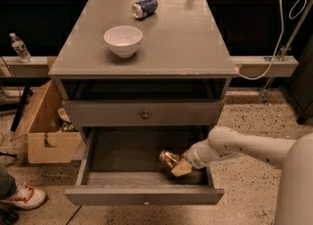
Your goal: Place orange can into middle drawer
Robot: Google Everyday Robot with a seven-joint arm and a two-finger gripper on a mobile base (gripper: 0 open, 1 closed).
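Observation:
The orange can (169,159) is a small shiny orange-gold can inside the open middle drawer (144,194), at the right part of its tray. My gripper (180,166) reaches into the drawer from the right on a white arm (234,146) and is opening to let go of the can, low over the drawer floor. The drawer is pulled far out, with a tiny knob on its front panel.
A white bowl (122,40) and a blue-and-silver can (144,7) lie on the grey cabinet top (195,48). A shut drawer front with a dark knob (145,115) is above. A cardboard box (46,126) stands at left. A water bottle (19,48) stands at far left.

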